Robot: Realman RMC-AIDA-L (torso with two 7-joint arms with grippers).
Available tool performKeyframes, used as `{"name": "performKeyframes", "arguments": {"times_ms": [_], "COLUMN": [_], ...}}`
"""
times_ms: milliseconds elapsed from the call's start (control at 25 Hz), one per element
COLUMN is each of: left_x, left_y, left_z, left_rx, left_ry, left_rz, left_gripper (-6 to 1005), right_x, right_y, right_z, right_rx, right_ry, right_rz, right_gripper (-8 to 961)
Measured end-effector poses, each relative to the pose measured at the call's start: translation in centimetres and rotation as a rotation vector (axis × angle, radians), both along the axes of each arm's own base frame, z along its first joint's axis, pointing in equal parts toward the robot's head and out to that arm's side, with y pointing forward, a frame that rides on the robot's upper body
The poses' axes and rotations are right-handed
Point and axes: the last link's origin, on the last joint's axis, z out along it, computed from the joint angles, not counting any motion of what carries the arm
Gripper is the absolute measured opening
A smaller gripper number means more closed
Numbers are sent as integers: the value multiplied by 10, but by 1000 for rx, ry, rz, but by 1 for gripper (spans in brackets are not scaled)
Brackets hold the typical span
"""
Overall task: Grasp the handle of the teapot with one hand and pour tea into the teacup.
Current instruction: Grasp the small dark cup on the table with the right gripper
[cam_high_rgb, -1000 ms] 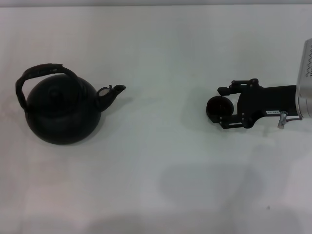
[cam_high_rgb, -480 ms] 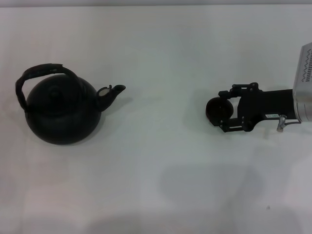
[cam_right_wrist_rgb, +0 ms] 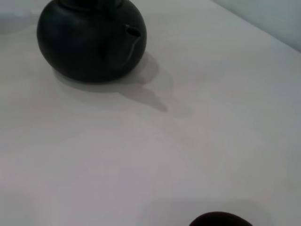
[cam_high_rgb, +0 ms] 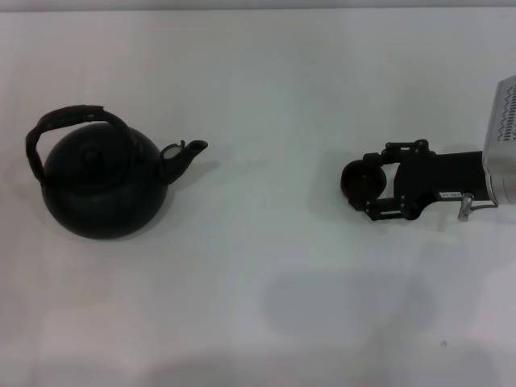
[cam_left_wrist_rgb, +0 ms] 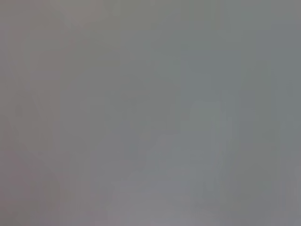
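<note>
The matte-black teapot [cam_high_rgb: 103, 184] stands at the table's left, its spout [cam_high_rgb: 184, 155] pointing right and its arched handle [cam_high_rgb: 64, 121] rising over the lid. In the right wrist view the teapot [cam_right_wrist_rgb: 91, 40] sits far off. Toward the right of the table, the small dark teacup [cam_high_rgb: 359, 181] sits between the fingers of my right gripper [cam_high_rgb: 364, 182], which is shut on it just above the table. Only the rim of the teacup [cam_right_wrist_rgb: 220, 220] shows in the right wrist view. My left gripper is out of view; the left wrist view shows only blank grey.
The white table [cam_high_rgb: 258, 274] stretches bare between teapot and cup. My right arm's silver body [cam_high_rgb: 501, 145] enters from the right edge. A faint shadow lies on the table near the front middle.
My right gripper has shifted slightly toward me with the teacup, and the cup's tilt has changed. The teapot has not moved.
</note>
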Motion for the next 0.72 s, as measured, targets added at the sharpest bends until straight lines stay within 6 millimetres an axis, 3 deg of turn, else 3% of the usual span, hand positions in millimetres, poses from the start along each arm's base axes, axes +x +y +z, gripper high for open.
{"name": "performKeyframes", "arguments": {"times_ms": [720], "left_x": [1], "left_y": [1], "left_z": [1], "left_rx": [2], "left_ry": [1], "left_rz": [-6], "left_gripper": [787], "right_x": [-1], "right_y": [1], "right_z": [-1], "right_rx": [8], "right_ry": [-3], "right_rz": [14], "right_gripper": [737]}}
